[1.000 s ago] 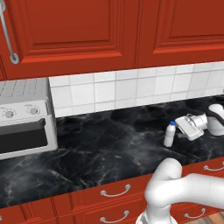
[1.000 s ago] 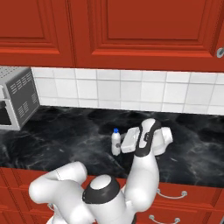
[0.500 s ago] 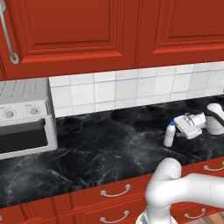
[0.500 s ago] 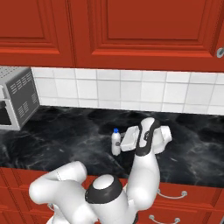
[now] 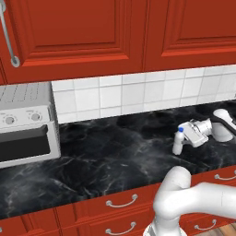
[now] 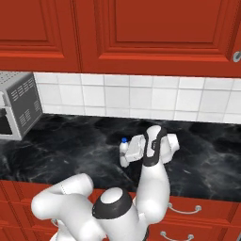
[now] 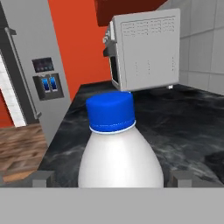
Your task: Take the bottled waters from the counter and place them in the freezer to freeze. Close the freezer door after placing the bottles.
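**Gripper closing in on blue-cap bottle, jaws wide, nothing gripped yet**

Left base view: gripper [image 5: 184, 137] sits horizontal over the counter [image 5: 115, 156], right up against the blue-capped water bottle [image 5: 178, 142]. Over the last second the hand has crept left toward the bottle; a second ago there was a small gap, now the fingers reach around its upper body. Bottle hasn't shifted and stands upright. My read: approach is basically finished, the squeeze comes next.

Right base view: same picture from the other side. Gripper [image 6: 128, 151] overlaps the bottle [image 6: 124, 154], forearm blocks the contact area, so touching or just beside I can't tell. Toaster oven [image 6: 18, 111] is well apart at the left.

Hand view: bottle [image 7: 120, 151] dead centre between the two finger tips [image 7: 42, 178], clear gaps either side, so jaws fully spread with nothing held. Whitish translucent body, blue ribbed screw cap, no label visible. Freezer door [image 7: 41, 83] with its dispenser panel stands beyond the counter end, shut.
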Controlling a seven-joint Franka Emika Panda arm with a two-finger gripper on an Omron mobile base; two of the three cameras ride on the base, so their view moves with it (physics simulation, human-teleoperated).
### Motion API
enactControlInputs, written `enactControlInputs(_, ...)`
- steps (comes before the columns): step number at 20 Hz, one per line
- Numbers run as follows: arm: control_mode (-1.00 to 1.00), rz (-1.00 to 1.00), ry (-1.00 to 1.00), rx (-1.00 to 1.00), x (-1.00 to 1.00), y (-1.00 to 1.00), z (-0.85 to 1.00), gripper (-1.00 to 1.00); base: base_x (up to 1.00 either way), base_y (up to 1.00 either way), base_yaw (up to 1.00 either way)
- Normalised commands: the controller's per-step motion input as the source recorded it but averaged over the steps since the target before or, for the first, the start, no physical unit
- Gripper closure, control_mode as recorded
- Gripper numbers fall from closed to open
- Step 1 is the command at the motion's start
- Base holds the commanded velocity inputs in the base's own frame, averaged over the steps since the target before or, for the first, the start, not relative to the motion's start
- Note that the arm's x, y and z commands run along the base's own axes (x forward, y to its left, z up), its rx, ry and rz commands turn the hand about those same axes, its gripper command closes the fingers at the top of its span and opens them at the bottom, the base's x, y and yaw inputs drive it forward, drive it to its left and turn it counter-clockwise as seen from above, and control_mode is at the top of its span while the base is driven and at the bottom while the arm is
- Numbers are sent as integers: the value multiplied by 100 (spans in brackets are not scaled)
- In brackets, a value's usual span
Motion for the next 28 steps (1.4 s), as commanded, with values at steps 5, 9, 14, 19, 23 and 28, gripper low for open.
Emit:
enactControlInputs(5, -100, 3, 0, 0, 0, 3, -8, -100, 0, 0, 0)
enactControlInputs(9, -100, 1, 0, 0, 0, 3, -3, -100, 0, 0, 0)
enactControlInputs(14, -100, 0, 0, 0, 0, 0, 0, 100, 0, 0, 0)
enactControlInputs(19, -100, -4, 0, -2, -3, 8, 4, 100, 0, 0, 0)
enactControlInputs(23, -100, -26, 15, -5, 1, 1, 67, 100, 0, 0, 0)
enactControlInputs(28, -100, -48, 22, -3, -21, 0, 69, 100, 0, 0, 0)
